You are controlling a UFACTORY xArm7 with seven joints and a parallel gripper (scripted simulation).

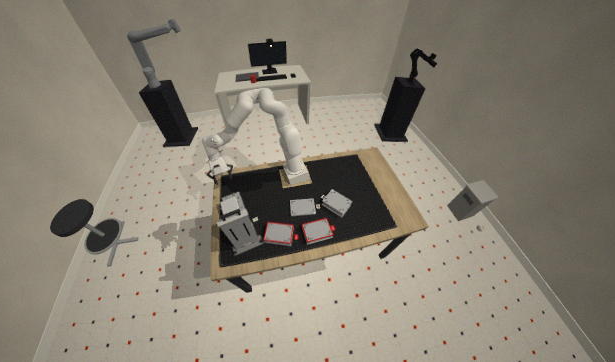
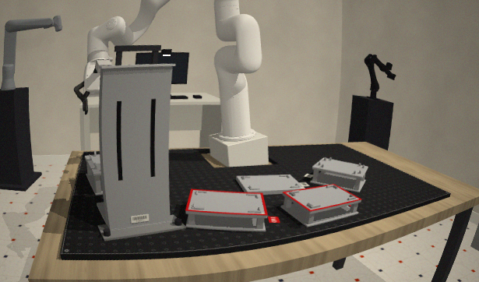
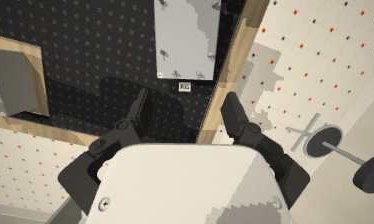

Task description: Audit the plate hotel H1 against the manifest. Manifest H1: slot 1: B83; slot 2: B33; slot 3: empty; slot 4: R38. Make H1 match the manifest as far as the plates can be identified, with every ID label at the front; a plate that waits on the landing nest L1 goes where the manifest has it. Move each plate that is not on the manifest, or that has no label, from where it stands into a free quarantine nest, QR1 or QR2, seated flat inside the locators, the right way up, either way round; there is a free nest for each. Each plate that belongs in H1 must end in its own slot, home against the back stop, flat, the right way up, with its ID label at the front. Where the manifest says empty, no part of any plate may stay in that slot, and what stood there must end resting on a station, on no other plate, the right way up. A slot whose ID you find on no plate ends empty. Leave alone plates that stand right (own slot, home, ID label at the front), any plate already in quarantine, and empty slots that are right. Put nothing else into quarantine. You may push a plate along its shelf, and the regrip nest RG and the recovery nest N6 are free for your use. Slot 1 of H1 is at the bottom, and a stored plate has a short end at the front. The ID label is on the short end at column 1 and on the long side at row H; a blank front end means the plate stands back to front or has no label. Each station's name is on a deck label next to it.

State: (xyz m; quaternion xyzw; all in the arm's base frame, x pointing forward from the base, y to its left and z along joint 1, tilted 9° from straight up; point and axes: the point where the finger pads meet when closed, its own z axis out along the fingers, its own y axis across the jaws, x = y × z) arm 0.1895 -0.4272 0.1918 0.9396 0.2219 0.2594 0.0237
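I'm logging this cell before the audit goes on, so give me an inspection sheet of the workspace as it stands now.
Surface: wooden table carrying a black perforated mat.
Job's things: grey plate hotel seen from its back, barcode low down; two red-rimmed nests, both without plates; a flat nest; a raised nest; nest labelled RG beyond the hotel. No plate IDs readable.
Clutter: nothing seen.
Gripper: gripper open, holding nothing, over the table's corner near RG.
Cables: nothing seen.
Surroundings: desk with monitor, two moving arms on black pedestals, stool, grey box on the floor.
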